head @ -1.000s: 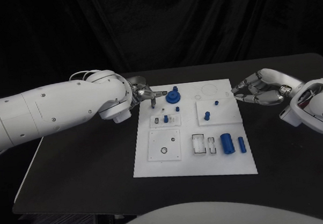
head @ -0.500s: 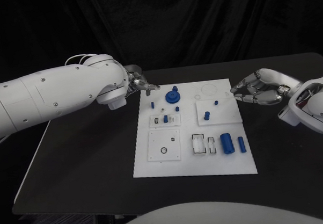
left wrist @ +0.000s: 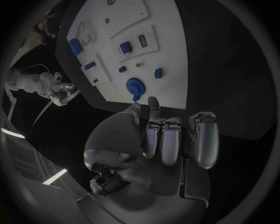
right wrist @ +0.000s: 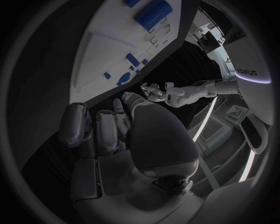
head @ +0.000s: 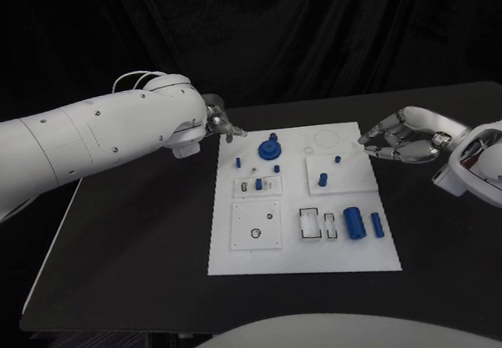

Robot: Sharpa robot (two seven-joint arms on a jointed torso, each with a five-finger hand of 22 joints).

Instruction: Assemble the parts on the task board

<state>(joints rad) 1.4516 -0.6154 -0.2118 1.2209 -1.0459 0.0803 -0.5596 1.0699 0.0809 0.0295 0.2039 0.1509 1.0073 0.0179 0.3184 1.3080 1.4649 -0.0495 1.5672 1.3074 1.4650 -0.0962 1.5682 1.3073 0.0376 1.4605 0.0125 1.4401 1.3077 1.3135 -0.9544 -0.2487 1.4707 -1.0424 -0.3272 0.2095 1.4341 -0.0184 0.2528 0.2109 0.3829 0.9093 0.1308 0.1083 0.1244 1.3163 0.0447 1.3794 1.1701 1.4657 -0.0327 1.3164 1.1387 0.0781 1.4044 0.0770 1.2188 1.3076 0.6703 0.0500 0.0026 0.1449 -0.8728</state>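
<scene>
1. You have the black table (head: 139, 261) carrying the white rectangular task board (head: 302, 252) at its middle, with the board's long side running away from the robot.

2. Your left arm, the large white one, comes in across the far-left side, and its silver left hand (head: 222, 127) hangs just off the board's far-left corner, with its fingertips just over the board. In the left wrist view the left hand (left wrist: 169, 135) has its fingers curled in with nothing between them, thumb and one fingertip pointing toward the board.

3. Your silver right hand (head: 402, 137) sits just beside the board's right edge, near the far end. Its fingers are curled inward too, and I see nothing held in it.

4. The blue round knob-topped part (head: 269, 148) stands in the board's far section, closer to the left hand than to the right; from the left hand it lies toward the robot and inward across the board. The left wrist view shows it (left wrist: 135, 87) straight ahead of the fingertips, near but not touching.

5. The thick blue cylinder (head: 353, 222) lies on the near-right section, its long axis parallel to the board's long side, with a slim blue bar (head: 376, 224) just beside it, aligned the same way. In my judgement, these two fall to your right hand, which is the nearer one.

6. Small blue pegs (head: 322, 181) dot the middle sections, between both hands.
</scene>
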